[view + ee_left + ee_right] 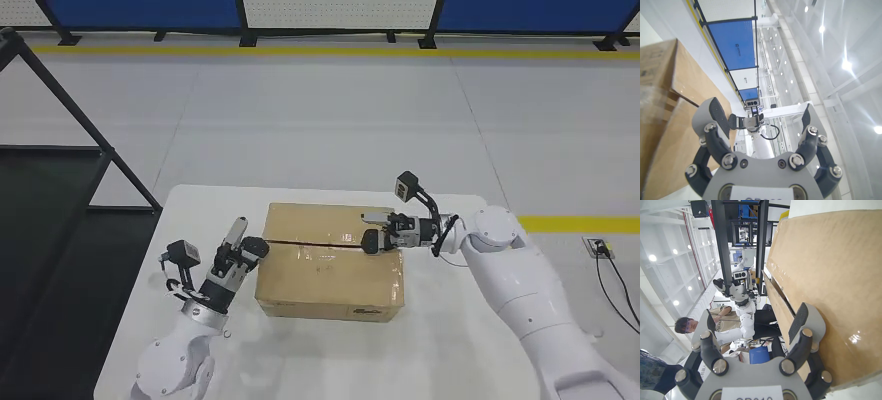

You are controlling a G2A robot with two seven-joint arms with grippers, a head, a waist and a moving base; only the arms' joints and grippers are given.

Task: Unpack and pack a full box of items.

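Observation:
A brown cardboard box (330,270) stands in the middle of the white table (460,340), its top flaps down with a dark seam slightly parted and clear tape across them. My left gripper (252,247) is open at the box's left top edge; in the left wrist view the gripper (762,117) has one pad (718,113) over the box (689,89) and the other in the air. My right gripper (374,240) is open over the box top near its right end. In the right wrist view the gripper (753,323) has one finger (799,321) against the seam of the box (829,275).
A black metal frame (70,140) stands on the floor beside the table's left side. Bare table surface lies in front of the box and to its right. The table's left edge runs close to my left arm.

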